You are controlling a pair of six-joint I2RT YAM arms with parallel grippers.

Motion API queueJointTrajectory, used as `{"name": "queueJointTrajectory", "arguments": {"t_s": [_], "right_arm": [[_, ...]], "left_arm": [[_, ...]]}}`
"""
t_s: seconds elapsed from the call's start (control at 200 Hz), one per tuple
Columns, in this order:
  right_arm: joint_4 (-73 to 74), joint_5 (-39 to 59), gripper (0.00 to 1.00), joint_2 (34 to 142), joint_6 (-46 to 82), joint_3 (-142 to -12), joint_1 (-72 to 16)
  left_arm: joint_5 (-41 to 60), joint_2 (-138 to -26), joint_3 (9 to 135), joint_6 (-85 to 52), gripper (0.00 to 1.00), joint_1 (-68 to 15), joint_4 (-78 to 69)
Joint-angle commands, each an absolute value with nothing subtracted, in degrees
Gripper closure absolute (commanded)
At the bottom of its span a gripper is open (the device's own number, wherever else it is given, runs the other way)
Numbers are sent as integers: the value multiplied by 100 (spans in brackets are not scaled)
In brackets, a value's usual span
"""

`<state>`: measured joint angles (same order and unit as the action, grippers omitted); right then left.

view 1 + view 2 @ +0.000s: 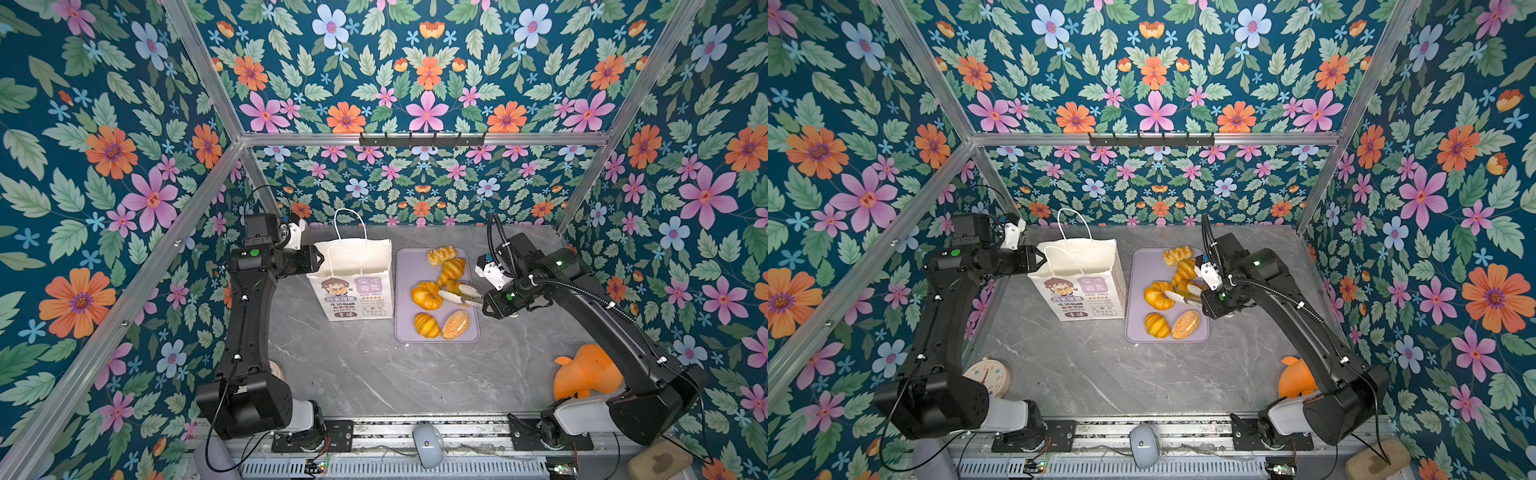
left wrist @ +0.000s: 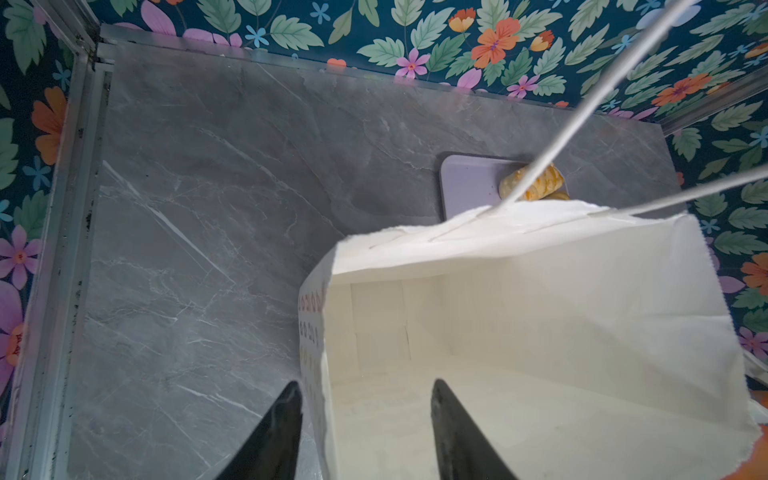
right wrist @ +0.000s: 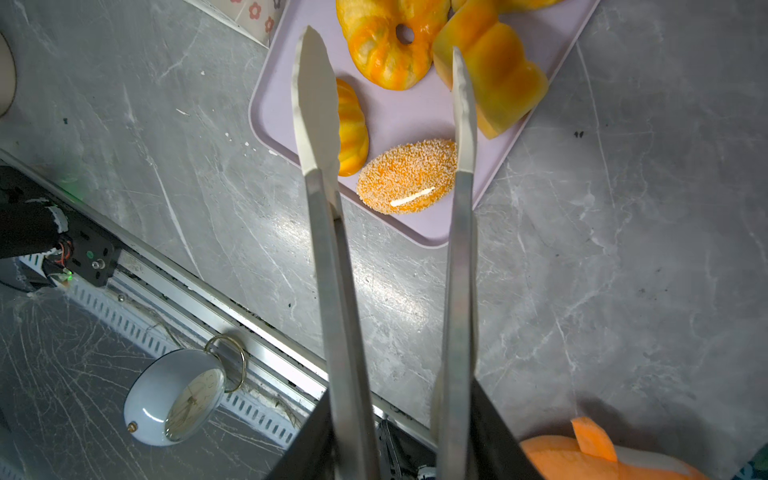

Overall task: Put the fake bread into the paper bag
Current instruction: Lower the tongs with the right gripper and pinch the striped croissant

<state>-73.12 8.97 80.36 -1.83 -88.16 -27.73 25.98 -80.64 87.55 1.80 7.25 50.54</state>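
The white paper bag (image 1: 353,282) stands upright and open at the left of the lilac tray (image 1: 405,266). My left gripper (image 1: 320,258) is open at its left rim. In the left wrist view one finger (image 2: 286,424) is outside the bag wall (image 2: 540,311) and the other inside. The inside shows only white paper. On the tray lie several fake breads: a braided pastry (image 1: 441,255), a croissant (image 1: 452,270), a pumpkin bun (image 1: 426,295), a small croissant (image 1: 427,325) and a crumbed roll (image 1: 455,324). My right gripper (image 1: 484,305) is shut on metal tongs (image 1: 459,296). Their white tips are apart over the block loaf (image 3: 494,79) and the bun (image 3: 386,41).
An orange plush lump (image 1: 586,374) lies by the right arm's base. A beige clock (image 1: 988,376) sits near the left arm's base, and a pale blue clock (image 3: 178,399) lies on the front rail. Floral walls close the table on three sides.
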Motion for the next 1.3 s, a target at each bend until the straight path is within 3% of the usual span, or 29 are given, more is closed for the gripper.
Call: {"name": "queueJointTrajectory", "arguments": {"t_s": [0.0, 0.16, 0.38, 0.82, 1.295], "right_arm": [[-7458, 858, 59, 8191, 90, -8893, -2954], [-7716, 623, 60, 8543, 515, -8945, -3528], [-8075, 307, 60, 9006, 889, -9273, -4018], [-8227, -68, 55, 9854, 967, -9630, -4562], [-8083, -289, 54, 10059, 942, -9895, -4701]], "left_arm": [[2369, -8012, 8900, 161, 42, 729, 4933], [2088, -7640, 8792, -194, 31, 738, 4536], [1879, -6868, 8234, -577, 26, 747, 4102], [1816, -6412, 7761, -509, 25, 748, 4082], [1972, -6019, 7198, -624, 25, 747, 3818]]}}
